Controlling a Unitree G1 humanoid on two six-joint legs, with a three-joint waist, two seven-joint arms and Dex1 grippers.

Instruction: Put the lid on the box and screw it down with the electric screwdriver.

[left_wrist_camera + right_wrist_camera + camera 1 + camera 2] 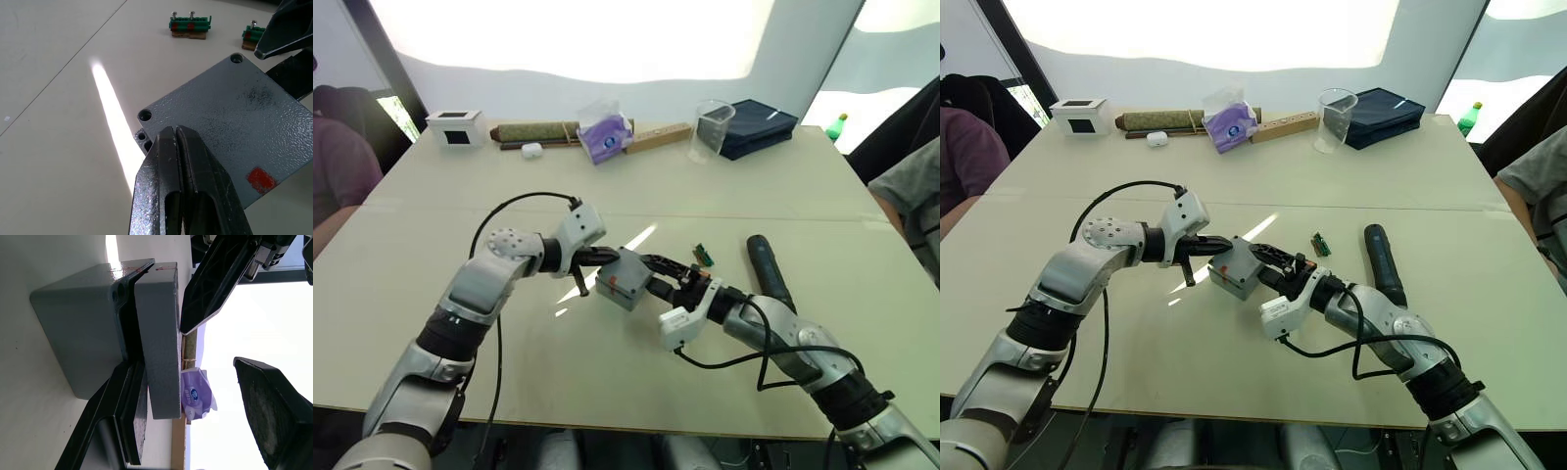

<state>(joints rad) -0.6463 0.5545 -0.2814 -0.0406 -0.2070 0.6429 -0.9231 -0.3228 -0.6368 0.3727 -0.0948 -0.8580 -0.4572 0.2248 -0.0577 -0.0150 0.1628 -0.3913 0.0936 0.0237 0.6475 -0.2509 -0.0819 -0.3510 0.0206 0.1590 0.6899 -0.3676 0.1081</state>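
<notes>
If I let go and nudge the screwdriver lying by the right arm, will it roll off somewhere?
The electric screwdriver is a smooth round black cylinder lying flat on the table, so it would probably roll sideways if pushed across its length. Pushed end-on it should more likely slide. It looks rigid and thick, so likely heavy enough not to skitter far.

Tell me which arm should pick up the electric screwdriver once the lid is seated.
Probably the right. The electric screwdriver lies on the table just beyond the right gripper, on the robot's right. The left gripper, fingers together, rests on the lid over the box, well placed to steady it.
</notes>
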